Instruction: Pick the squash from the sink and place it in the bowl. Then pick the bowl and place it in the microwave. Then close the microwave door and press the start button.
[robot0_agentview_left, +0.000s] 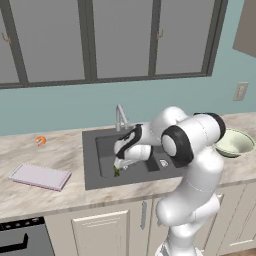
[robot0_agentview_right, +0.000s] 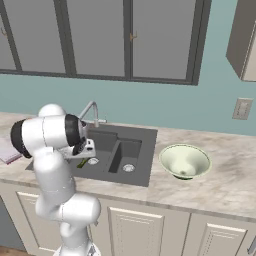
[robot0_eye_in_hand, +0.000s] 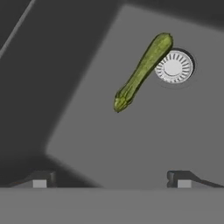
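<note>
Glossy white rounded arm (robot0_agentview_left: 192, 165) with black joints.

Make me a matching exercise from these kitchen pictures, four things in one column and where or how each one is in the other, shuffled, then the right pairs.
1 squash
2 bowl
3 gripper
4 pink board

A on the counter left of the sink
B open, above the basin floor
C lying by the silver drain
D on the counter right of the sink

Pairs: 1-C, 2-D, 3-B, 4-A
</note>
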